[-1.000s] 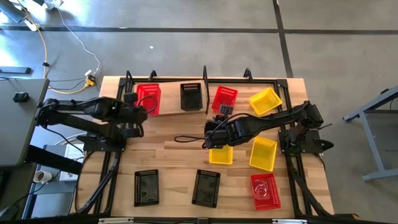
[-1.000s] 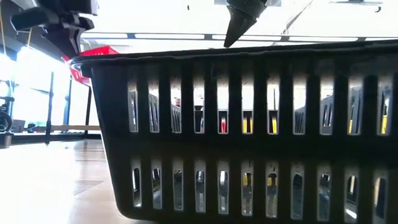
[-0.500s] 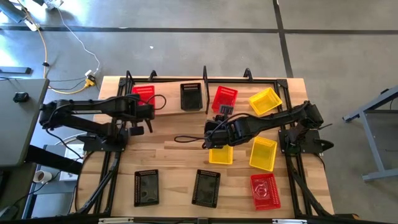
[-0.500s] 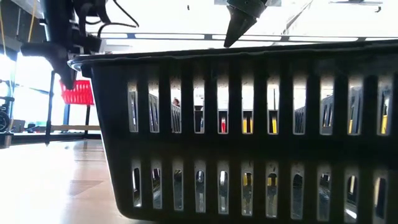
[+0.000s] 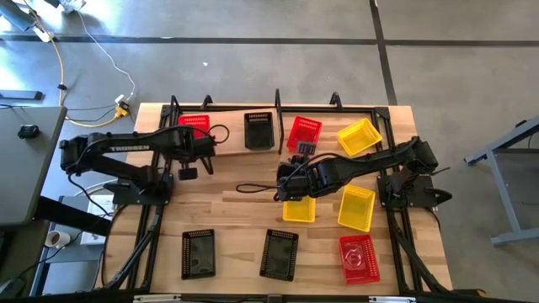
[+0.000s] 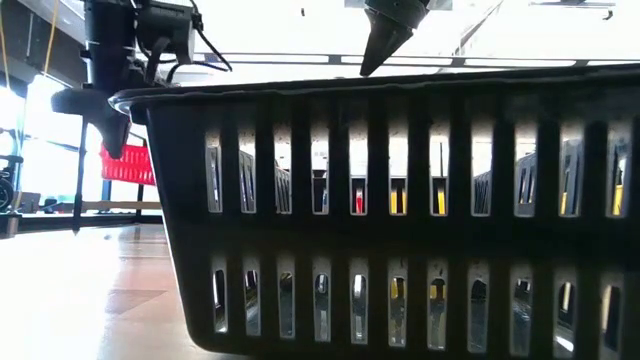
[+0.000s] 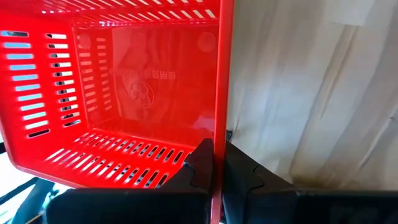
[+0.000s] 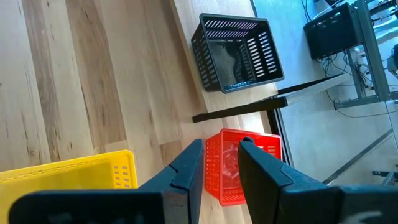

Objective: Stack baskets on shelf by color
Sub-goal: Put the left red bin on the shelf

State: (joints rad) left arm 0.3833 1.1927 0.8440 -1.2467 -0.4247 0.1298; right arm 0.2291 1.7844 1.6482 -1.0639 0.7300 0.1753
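Note:
My left gripper (image 5: pixel 200 143) is shut on a red basket (image 5: pixel 195 124) over the left end of the shelf (image 5: pixel 232 145). In the low view this basket (image 6: pixel 126 165) hangs a little above the shelf board. My right gripper (image 5: pixel 288 183) waits over the middle of the table. Its fingers stand apart with nothing between them (image 8: pixel 221 146). A yellow basket (image 8: pixel 68 171) lies well below them. My left gripper pinches the rim of one side wall (image 7: pixel 217 140) of the red basket, one finger (image 7: pixel 198 167) inside and the other outside. The fingers come from above, slanting down toward the far edge. The basket hangs tilted below them, its open top turned toward the wrist.
On the shelf stands a black basket (image 5: pixel 259 130). On the table lie two black baskets (image 5: pixel 198 252) (image 5: pixel 279 252), three yellow ones (image 5: pixel 356 206) and two red ones (image 5: pixel 360 257). A black basket (image 6: pixel 400 210) fills the low view.
My left gripper has swung toward the far edge and sunk, carrying the red basket down over the shelf's left end. The basket stays in the hold and clear of the board.

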